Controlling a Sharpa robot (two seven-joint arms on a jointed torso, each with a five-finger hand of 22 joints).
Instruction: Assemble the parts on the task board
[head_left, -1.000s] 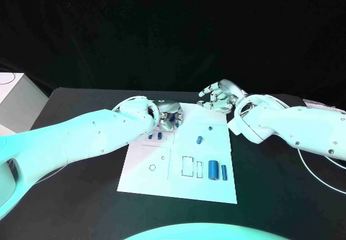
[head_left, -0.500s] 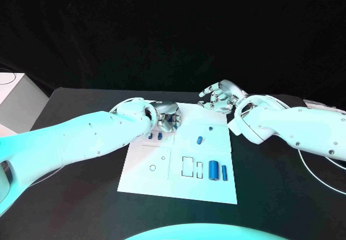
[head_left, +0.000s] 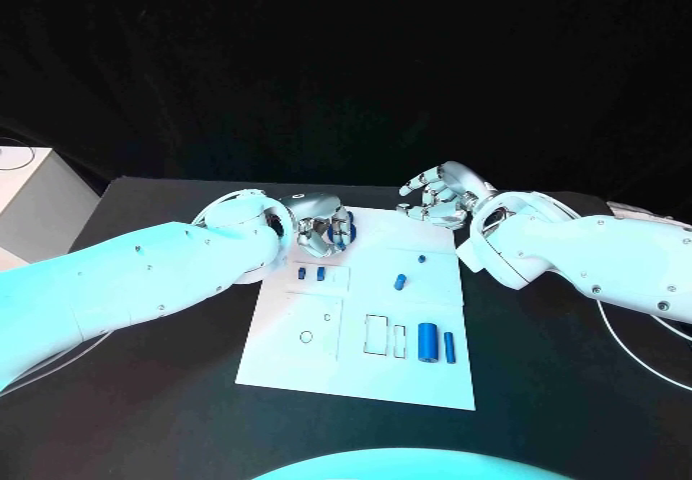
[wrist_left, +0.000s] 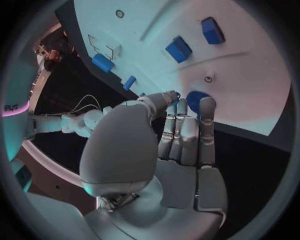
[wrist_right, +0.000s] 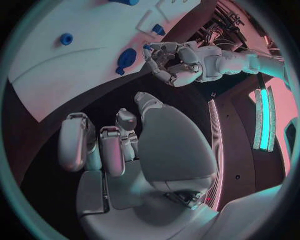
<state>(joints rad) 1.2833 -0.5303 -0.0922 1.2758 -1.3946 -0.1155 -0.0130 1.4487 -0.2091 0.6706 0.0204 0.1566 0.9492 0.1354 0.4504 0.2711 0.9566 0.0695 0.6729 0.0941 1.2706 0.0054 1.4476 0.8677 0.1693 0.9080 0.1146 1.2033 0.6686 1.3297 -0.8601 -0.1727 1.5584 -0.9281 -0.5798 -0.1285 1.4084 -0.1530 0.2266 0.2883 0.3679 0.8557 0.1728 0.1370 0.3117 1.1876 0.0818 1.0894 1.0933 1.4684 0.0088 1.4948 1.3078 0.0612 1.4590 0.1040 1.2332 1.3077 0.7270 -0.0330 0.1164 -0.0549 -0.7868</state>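
- My left hand has drawn back a little toward the far left corner of the task board, and my wrist has turned; my right hand stays where it was
- With this turn a round blue part now shows among my left fingers, but it stays on the board while I move a small blue part held at my left fingertips
- In the left wrist view the round blue part lies at the board's edge, just behind my fingertips and beside my thumb; the fingers are held straight and close together, and they do not grip the round part
- My right hand hovers past the far right corner of the board, its fingers apart and holding nothing
- The big blue cylinder lies on the near part of the board, well apart from both hands
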